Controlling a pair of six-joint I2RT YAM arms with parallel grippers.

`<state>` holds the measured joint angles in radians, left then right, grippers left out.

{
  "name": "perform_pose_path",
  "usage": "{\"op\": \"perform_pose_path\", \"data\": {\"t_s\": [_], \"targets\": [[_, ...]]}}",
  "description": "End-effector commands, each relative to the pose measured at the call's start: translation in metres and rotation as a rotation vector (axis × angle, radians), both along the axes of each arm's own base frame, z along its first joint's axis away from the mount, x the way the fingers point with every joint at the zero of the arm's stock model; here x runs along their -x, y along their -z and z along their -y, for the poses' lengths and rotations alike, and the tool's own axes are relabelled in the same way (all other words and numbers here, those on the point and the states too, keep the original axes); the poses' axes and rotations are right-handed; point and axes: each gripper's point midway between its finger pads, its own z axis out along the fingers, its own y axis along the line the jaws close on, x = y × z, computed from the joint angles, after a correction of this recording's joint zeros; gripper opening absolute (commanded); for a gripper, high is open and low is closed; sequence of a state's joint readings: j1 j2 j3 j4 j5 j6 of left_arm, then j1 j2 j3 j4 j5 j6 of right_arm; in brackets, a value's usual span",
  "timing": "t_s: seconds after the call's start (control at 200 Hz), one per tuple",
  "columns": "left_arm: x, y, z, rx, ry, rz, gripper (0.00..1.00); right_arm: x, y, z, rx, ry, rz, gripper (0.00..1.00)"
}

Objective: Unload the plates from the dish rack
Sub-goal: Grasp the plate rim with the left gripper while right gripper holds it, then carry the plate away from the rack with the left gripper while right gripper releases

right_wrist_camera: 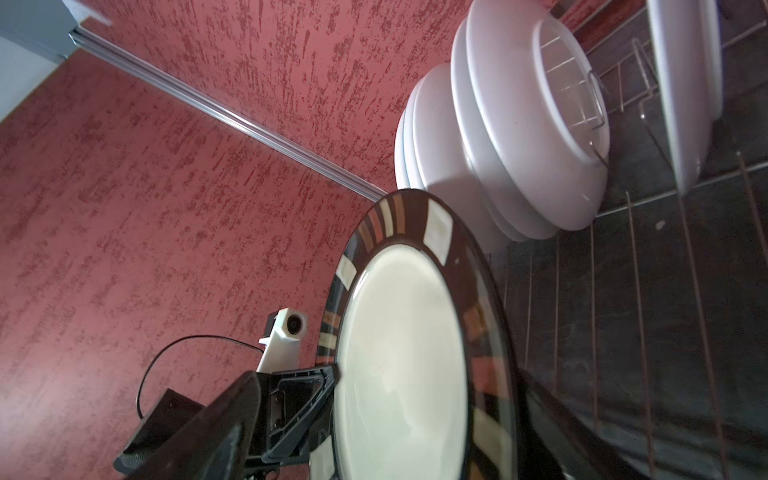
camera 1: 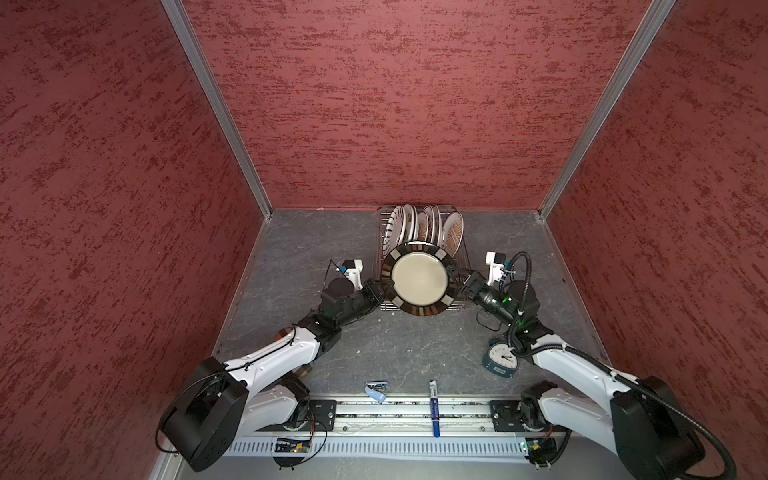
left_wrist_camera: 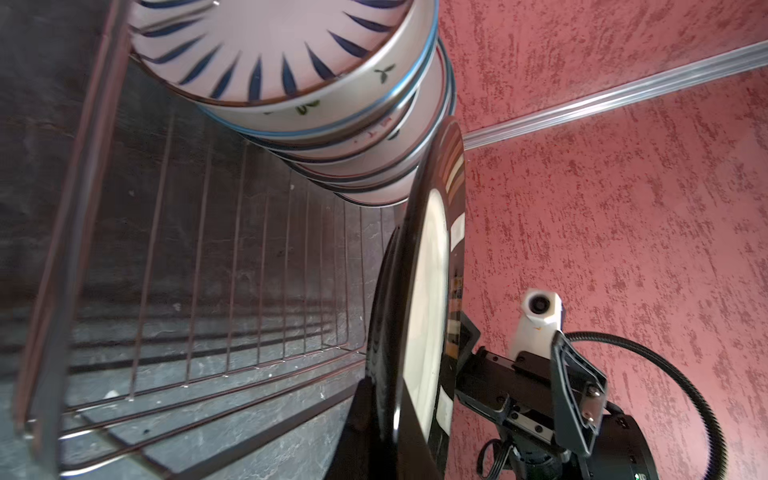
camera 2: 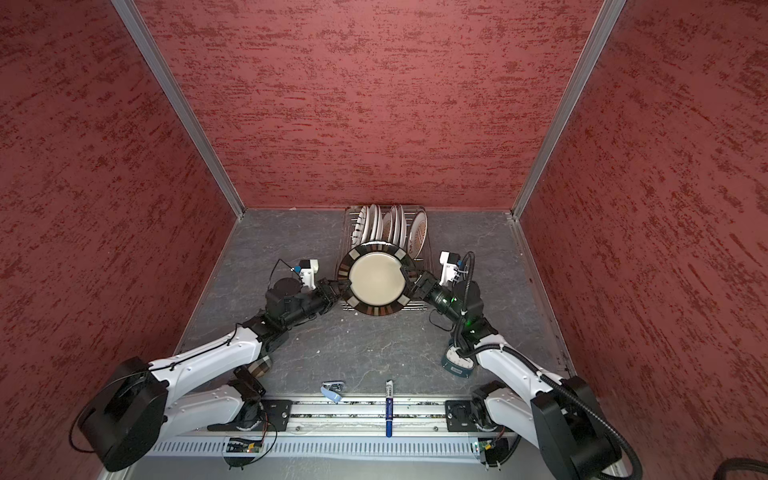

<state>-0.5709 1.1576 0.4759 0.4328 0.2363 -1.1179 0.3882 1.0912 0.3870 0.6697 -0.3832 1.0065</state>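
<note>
Left tool (camera 1: pixel 386 286) clamps the dark-rimmed plate (camera 1: pixel 419 279) that half hides the dish rack (camera 1: pixel 462 254); right tool (camera 1: pixel 455 277) gapes wide.

soft even light, bowed edges, wrist views blurred (dark plate (left_wrist_camera: pixel 424 291) glares)

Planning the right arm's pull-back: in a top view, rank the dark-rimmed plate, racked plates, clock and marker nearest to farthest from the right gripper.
From the right gripper:
1. dark-rimmed plate, right beside it, toward the middle.
2. racked plates, behind it, at the far end.
3. clock, toward the front, on the right side.
4. marker, at the front edge, near the middle.
</note>
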Motion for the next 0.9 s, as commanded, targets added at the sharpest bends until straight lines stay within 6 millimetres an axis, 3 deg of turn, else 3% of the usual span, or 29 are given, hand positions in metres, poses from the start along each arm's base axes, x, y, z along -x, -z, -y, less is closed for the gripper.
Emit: {"op": "perform_pose_path", "data": {"t_s": [0.0,0.321,0.366,0.541,0.621,0.897], "targets": [[-0.003,-0.058,-0.005,0.134,0.012,0.141,0.0,0.001,-0.031,-0.005,-0.004,-0.032,0.128,0.99],[-0.004,-0.075,-0.043,0.141,-0.055,0.183,0.0,-0.005,-0.021,0.01,0.149,0.063,0.127,0.99],[-0.003,-0.07,-0.049,0.094,-0.077,0.164,0.0,-0.003,-0.024,0.009,0.203,0.051,0.15,0.99],[0.004,-0.082,-0.082,0.077,-0.145,0.197,0.0,0.001,-0.033,0.01,0.402,0.037,0.194,0.99],[0.005,-0.087,-0.097,0.079,-0.181,0.203,0.0,0.002,-0.04,0.002,0.433,0.018,0.226,0.99],[-0.003,-0.089,-0.158,0.096,-0.337,0.181,0.0,-0.004,-0.046,-0.06,0.559,-0.094,0.282,0.99]]}}
